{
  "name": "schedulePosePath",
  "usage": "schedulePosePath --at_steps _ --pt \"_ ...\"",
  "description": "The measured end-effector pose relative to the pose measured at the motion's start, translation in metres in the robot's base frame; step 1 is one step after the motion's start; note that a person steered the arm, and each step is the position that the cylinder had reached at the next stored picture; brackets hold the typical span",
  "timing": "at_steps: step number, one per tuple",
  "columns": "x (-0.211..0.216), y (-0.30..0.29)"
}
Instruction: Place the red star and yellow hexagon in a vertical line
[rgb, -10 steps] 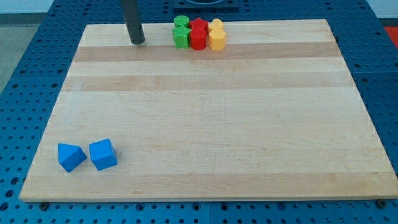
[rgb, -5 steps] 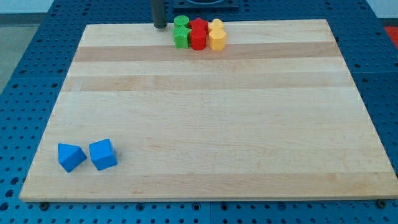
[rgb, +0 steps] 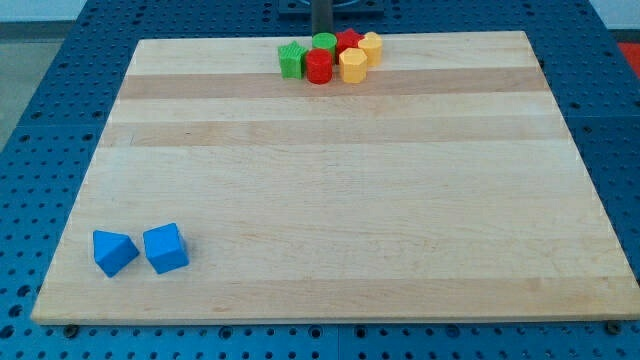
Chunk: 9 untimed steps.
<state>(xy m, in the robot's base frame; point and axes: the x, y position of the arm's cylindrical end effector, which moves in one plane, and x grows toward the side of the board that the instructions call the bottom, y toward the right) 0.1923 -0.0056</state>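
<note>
A tight cluster of blocks sits at the top edge of the wooden board (rgb: 330, 200). A red block (rgb: 348, 41), which looks like the star, lies at the back of it. A yellow hexagon (rgb: 352, 66) is just below it and to its right. My tip (rgb: 323, 31) stands at the board's top edge, right behind a green round block (rgb: 324, 43) and just left of the red star. Its very end is partly hidden by that green block.
The cluster also holds a green block (rgb: 291, 60) at its left, a red cylinder (rgb: 319, 67) in front and a yellow block (rgb: 371, 47) at its right. Two blue blocks (rgb: 113, 251) (rgb: 165, 248) lie at the bottom left.
My tip has moved right along the top edge, from left of the cluster to behind it. The back green, red and yellow blocks have been pushed to the right.
</note>
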Motion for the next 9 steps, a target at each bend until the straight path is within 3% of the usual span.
schedulePosePath --at_steps 3,7,9 --pt "0.001 0.082" --pt "0.002 0.049" --pt "0.026 0.049"
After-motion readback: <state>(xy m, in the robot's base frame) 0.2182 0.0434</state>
